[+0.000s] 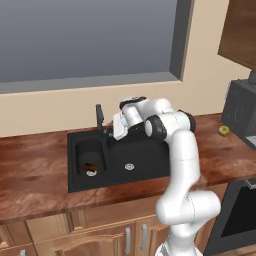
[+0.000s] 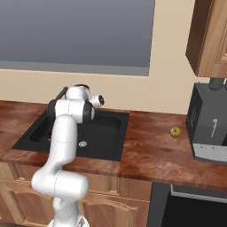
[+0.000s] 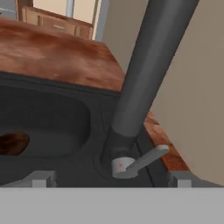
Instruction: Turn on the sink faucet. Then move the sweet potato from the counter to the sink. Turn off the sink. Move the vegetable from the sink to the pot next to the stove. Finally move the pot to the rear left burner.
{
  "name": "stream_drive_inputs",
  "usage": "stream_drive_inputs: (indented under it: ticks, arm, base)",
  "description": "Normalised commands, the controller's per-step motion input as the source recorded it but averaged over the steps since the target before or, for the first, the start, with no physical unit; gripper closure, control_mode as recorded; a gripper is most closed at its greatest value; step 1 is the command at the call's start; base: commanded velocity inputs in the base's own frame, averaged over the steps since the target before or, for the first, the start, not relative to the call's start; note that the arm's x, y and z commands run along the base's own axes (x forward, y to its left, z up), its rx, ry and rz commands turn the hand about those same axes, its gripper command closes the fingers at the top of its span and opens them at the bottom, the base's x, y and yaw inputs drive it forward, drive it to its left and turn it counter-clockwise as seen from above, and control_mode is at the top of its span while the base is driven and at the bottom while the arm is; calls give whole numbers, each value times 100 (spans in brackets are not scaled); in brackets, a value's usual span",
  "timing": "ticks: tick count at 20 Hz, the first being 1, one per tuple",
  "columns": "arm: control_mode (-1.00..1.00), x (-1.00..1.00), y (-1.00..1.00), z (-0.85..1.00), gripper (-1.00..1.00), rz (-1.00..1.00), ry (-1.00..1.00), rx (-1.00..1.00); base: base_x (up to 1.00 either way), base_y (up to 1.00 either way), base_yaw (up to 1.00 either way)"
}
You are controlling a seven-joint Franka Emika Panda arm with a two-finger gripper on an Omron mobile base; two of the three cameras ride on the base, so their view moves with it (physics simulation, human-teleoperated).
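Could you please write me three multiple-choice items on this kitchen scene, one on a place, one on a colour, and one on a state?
1. Where does the sweet potato lie?
A. in the sink basin
B. on the counter
C. on the stove

2. What colour is the sink?
A. white
B. black
C. steel grey

3. How is the gripper set?
A. shut on the faucet lever
B. shut on the sweet potato
C. open, the lever between its tips

Answers: 1 A, it rests on the basin floor. 2 B, basin and rim are black. 3 C, the fingertips flank the faucet lever, wide apart.
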Motion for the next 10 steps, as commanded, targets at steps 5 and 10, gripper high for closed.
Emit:
stream_drive_inputs:
  ticks: [5, 10]
  arm:
    - [-100, -33, -25, 13, -100, 0, -10, 2]
    - [-100, -50, -24, 20, -100, 0, -13, 4]
  base:
    - [0, 0, 0]
    - [0, 0, 0]
